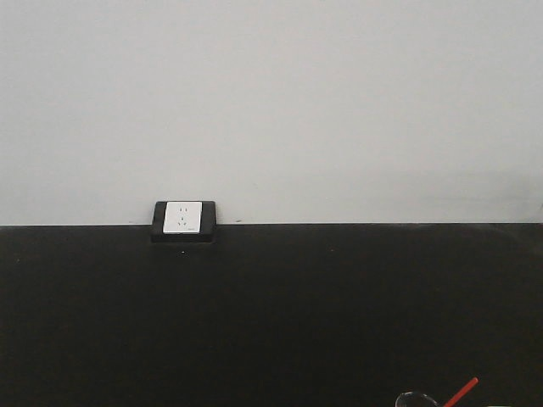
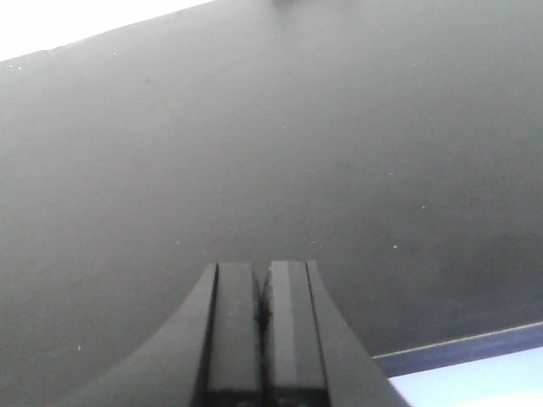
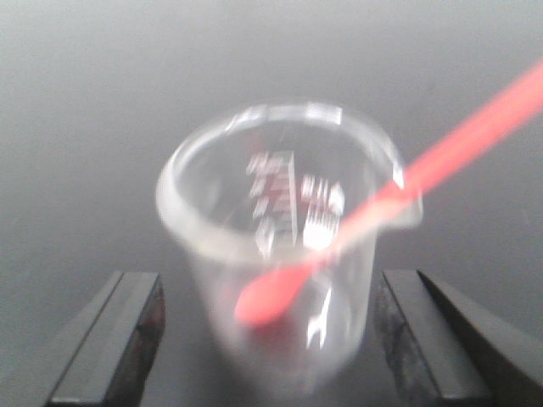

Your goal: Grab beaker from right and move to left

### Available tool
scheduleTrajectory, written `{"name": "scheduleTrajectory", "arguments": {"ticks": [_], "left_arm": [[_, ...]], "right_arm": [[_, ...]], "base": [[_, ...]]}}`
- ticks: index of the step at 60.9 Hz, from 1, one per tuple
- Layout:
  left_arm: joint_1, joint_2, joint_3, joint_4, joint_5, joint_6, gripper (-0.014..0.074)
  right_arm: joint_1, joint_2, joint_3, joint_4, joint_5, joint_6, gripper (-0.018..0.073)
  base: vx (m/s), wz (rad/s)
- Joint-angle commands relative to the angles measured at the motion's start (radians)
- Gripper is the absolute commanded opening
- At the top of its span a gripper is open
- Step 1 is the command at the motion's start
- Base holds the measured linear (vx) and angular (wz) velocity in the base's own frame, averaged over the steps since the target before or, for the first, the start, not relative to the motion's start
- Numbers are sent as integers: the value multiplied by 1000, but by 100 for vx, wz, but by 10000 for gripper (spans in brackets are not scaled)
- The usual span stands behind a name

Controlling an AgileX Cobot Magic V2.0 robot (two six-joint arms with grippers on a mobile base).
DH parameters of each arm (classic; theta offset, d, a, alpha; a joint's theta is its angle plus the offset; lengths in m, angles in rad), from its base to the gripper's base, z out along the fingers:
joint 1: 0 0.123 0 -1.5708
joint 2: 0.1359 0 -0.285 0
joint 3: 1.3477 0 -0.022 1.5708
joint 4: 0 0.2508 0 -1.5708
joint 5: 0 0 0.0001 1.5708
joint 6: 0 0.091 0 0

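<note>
Beaker (image 3: 280, 254): clear, thin-walled, near-straight sides, rolled rim, with a small pour lip on the right of the frame. There are white scale marks on the far wall, too blurred to read. It stands upright with its long axis vertical and its mouth up, on the table (image 2: 254, 127), which is a flat matte black top with fine dust specks.

Stir stick (image 3: 407, 182): slim, red, smooth. Its rounded, flattened end sits low inside the beaker. The shaft leans out over the pour lip, long axis running from centre to the upper right of the frame.

Right gripper (image 3: 267, 335): black blocky fingers spread wide, one on each side of the beaker near its lower half. There is a visible gap at the left finger (image 3: 114, 339). The right finger sits just beside the glass, and I cannot tell whether it touches. Nothing is clamped.

Left gripper (image 2: 263, 331): flat black pads pressed together, holding nothing, hanging over bare tabletop at the bottom centre of its view.

Front view: only the beaker rim and the tip of the stick show, at the bottom right edge. A white socket (image 1: 184, 219) in a black frame sits left of centre, where the table meets the plain pale wall (image 1: 271, 102).
</note>
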Motion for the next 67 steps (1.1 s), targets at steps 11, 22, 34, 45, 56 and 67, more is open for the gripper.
{"name": "scheduleTrajectory", "arguments": {"ticks": [11,22,34,45,56,67], "left_arm": [[-6,-6,19,0,-77,-1,-6],[-6,-6,19,0,-77,-1,-6],[-6,-6,19,0,-77,-1,-6],[-6,-6,19,0,-77,-1,-6],[-6,-6,19,0,-77,-1,-6],[-6,-6,19,0,-77,-1,-6]], "right_arm": [[-4,30,-97,-45,-208,6,526],[-4,30,-105,-23,-208,4,320],[-4,18,-105,-9,-208,29,-15],[-4,-61,-105,-17,-189,157,-4],[-4,-228,-105,-16,-66,231,-3],[-4,-463,-105,-40,188,330,-3]], "base": [[0,0],[0,0],[0,0],[0,0],[0,0],[0,0]]}}
